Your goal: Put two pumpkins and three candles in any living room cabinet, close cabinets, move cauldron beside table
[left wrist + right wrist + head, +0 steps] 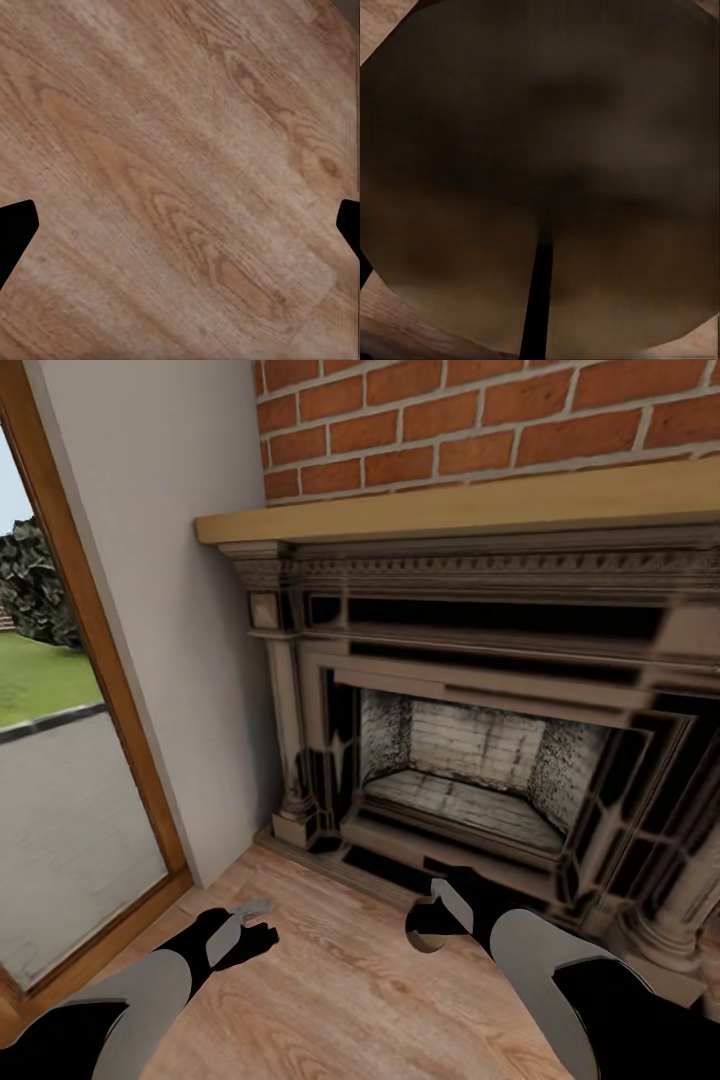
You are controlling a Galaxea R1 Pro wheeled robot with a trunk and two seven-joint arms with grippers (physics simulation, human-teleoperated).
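Observation:
My right gripper (pixel 430 932) hangs low over the wood floor in front of the fireplace, shut on a round tan candle (pixel 427 941). In the right wrist view the candle (pixel 540 150) is a dark brown-to-tan rounded mass right against the camera. My left gripper (pixel 255 925) hovers over the floor on the window side. It is open, its black fingertips (pixel 16 229) spread wide over bare planks with nothing between them. The pumpkins, cabinet, cauldron and table are out of view.
A stone fireplace (pixel 470 760) with a pale wood mantel (pixel 450 510) and brick wall (pixel 480 420) above stands straight ahead. A floor-length window (pixel 60 790) in a wood frame is on the left, and light wood-plank floor (pixel 340 990) lies below both arms.

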